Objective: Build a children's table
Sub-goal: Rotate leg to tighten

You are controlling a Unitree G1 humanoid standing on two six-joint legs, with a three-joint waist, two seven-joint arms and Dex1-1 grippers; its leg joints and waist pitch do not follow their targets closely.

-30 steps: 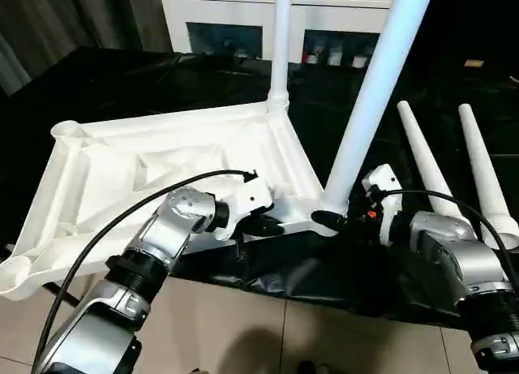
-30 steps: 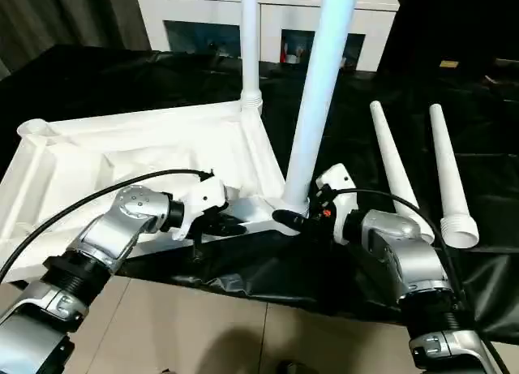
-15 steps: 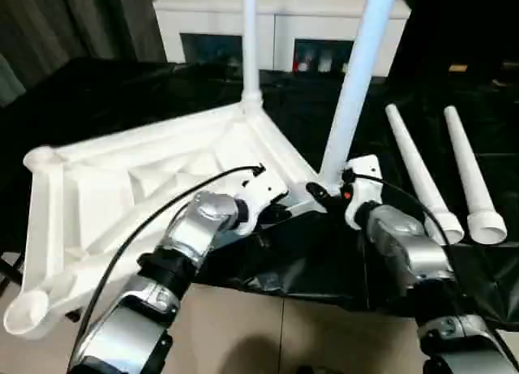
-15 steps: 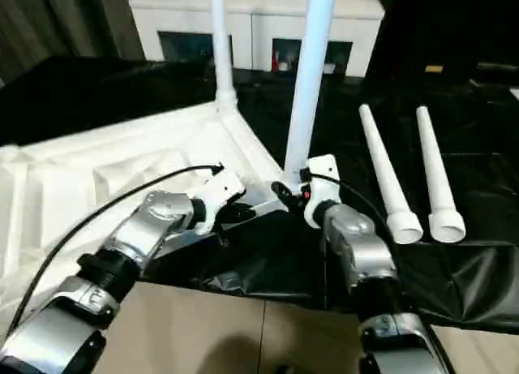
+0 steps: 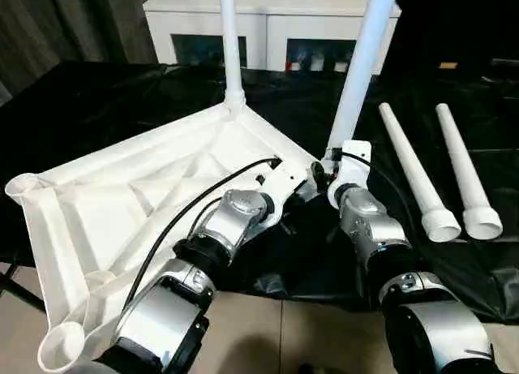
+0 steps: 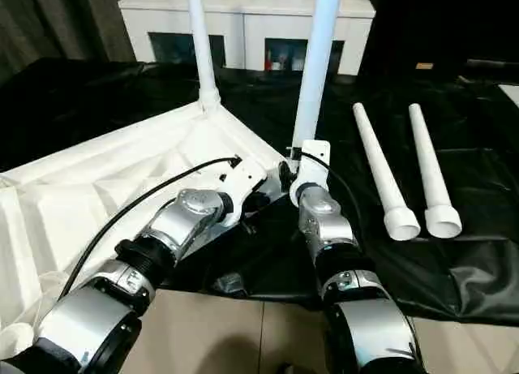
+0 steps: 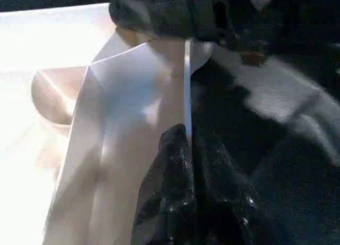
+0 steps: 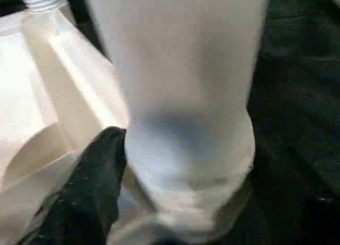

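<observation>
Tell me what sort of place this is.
Probably an indoor room set up for assembly: a white cabinet with glass fronts, dark curtains and a tiled floor beside a work surface under a black sheet.

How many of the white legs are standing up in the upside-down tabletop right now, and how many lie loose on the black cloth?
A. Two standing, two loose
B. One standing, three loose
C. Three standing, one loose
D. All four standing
A: one leg and a nearer leg rise from corners of the tabletop, while two loose legs lie side by side on the black cloth.

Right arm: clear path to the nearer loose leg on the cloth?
Probably yes. The nearer loose leg lies just off the right end effector on open black cloth, nothing between them.
</observation>
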